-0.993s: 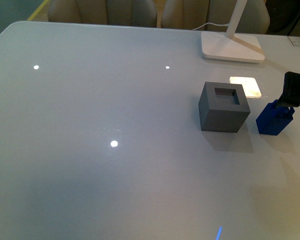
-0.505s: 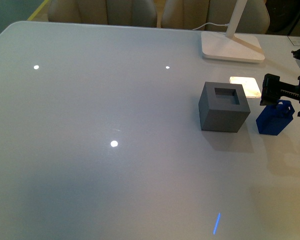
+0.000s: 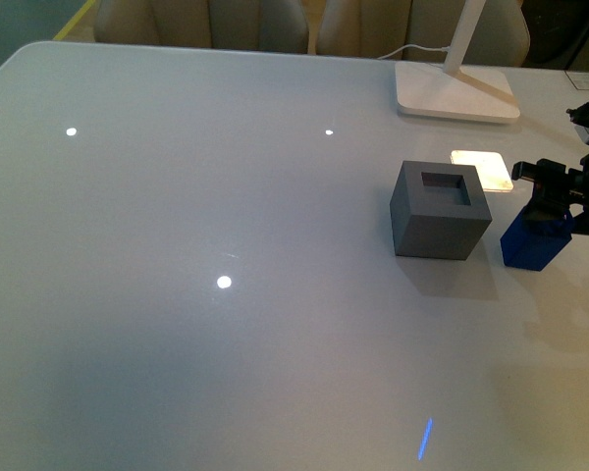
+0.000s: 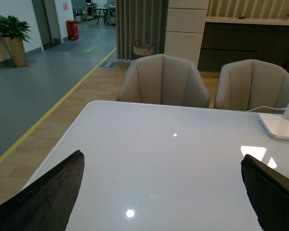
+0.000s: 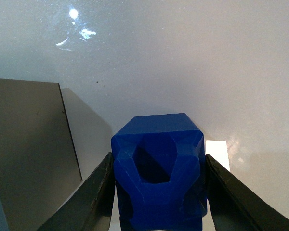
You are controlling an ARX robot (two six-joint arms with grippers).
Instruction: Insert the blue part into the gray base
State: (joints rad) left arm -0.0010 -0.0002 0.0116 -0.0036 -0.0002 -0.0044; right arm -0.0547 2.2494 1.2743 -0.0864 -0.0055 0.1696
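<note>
The gray base (image 3: 440,210), a matte gray cube with a square hole in its top, stands on the white table right of centre. The blue part (image 3: 534,242) stands on the table just right of it. My right gripper (image 3: 550,201) is shut on the blue part's top. In the right wrist view the blue part (image 5: 158,173) sits between both fingers (image 5: 89,202), with the gray base's side (image 5: 29,149) beside it. My left gripper (image 4: 161,192) is open and empty over bare table; it does not show in the front view.
A white lamp base (image 3: 455,93) with its arm and cable stands behind the gray base. A bright light patch (image 3: 481,169) lies between them. Beige chairs (image 4: 163,81) line the table's far edge.
My right gripper has moved left and down onto the blue part and closed on its top. The blue part sits about where it was. The gray base has not moved.
</note>
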